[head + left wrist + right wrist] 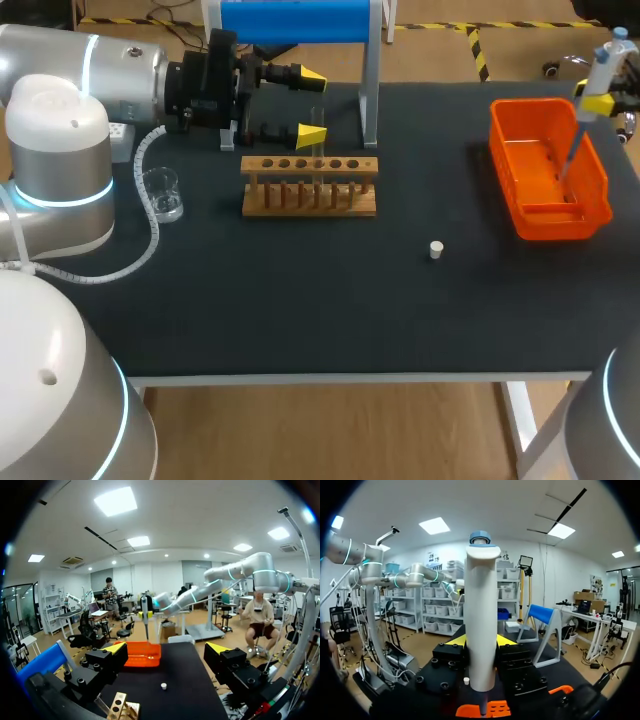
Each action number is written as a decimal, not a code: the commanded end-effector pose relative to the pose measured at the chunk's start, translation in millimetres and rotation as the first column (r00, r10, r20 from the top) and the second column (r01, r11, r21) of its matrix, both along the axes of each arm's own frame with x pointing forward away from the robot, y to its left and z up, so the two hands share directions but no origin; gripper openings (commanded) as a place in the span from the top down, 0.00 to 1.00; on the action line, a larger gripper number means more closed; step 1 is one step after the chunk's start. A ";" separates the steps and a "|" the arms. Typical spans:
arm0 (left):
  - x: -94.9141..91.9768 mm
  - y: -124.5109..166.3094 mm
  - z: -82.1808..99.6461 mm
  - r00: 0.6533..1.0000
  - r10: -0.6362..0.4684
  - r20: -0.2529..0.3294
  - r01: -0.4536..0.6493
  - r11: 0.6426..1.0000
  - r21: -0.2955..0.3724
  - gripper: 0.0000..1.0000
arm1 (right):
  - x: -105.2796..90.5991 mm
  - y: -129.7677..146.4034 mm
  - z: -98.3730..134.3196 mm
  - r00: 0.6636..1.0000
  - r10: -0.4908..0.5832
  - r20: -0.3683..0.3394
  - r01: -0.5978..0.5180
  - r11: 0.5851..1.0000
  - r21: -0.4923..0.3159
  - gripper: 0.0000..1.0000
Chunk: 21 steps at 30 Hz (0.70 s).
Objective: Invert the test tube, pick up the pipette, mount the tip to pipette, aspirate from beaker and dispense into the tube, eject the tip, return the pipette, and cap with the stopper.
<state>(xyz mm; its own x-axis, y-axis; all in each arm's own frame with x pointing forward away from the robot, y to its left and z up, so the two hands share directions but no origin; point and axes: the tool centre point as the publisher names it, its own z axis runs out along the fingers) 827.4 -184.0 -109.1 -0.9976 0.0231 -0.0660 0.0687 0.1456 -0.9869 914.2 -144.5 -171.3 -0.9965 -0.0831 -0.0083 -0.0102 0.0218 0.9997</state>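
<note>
1. The right pincer is clamped on the pipette and holds it upright over the orange bin at the table's far right. The pipette's thin lower end points into the bin.
2. I cannot tell if a tip sits on that end. One ejected close to the wall might bounce out.
3. The left pincer hangs wide open and empty by the wooden rack. A low swing toward the blue stand could clip either.
4. The white stopper lies loose mid-table, so a brush could roll it away.

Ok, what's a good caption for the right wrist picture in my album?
The right gripper holds the pipette, its thin end over the orange bin.
</note>
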 end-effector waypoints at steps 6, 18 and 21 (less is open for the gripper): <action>-0.3 0.0 -0.4 1.000 0.001 0.001 -0.001 1.000 0.000 0.00 | 7.5 -12.6 -13.1 0.999 0.041 -0.007 -0.040 0.999 0.034 1.00; -0.3 0.0 -0.4 1.000 0.001 0.001 -0.001 1.000 0.000 0.00 | 3.8 -13.6 -13.5 0.999 0.052 -0.006 -0.052 0.998 0.035 1.00; -0.3 0.0 -0.4 1.000 0.001 0.001 -0.001 1.000 0.000 0.00 | 3.8 -13.6 -13.5 0.999 0.052 -0.006 -0.052 0.998 0.035 1.00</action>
